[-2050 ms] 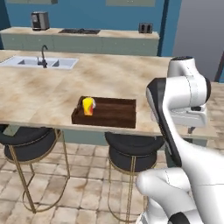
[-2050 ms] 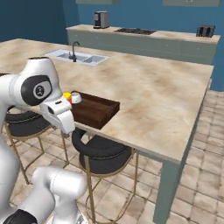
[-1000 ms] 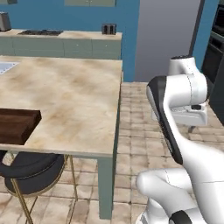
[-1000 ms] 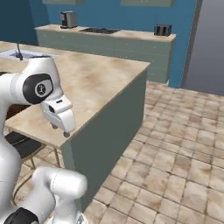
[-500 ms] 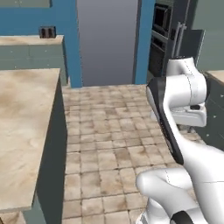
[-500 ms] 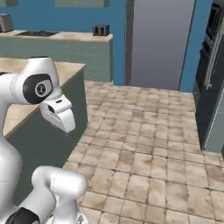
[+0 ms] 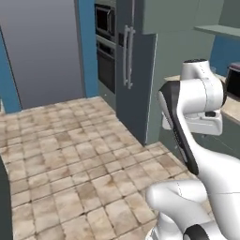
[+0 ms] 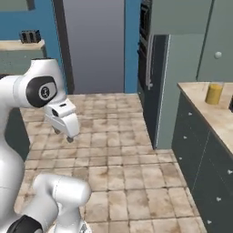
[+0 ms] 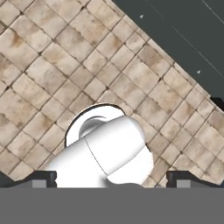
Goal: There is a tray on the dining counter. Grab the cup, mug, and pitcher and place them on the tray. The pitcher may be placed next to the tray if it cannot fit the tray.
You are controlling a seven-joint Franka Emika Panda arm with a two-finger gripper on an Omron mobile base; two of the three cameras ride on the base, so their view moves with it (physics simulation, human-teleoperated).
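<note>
Toaster at far left of the right base view, on the top of a far counter against the blue wall.

Arm next to the right, raised over the tiled floor. Gripper hangs below the wrist, pointing down at the floor. In the hand view the fingertips sit far apart at the two bottom corners, released, with nothing between them. Floor tiles lie beneath, and a dark cabinet front crosses the upper right corner.

Grey door centre, framed by blue wall. Right of it, an oven stack and a tall grey-green cabinet; the left base view shows the same oven stack and a dark fridge with two long handles.

Side counter at right, beige top over dark drawer fronts. Pitcher stands upright on this top near its far end, inboard of the front edge, orange-yellow below and clear above. It is well apart from the gripper, with open floor between them.

A dark object sits on the same counter at the right edge of the left base view; it cannot be identified.
</note>
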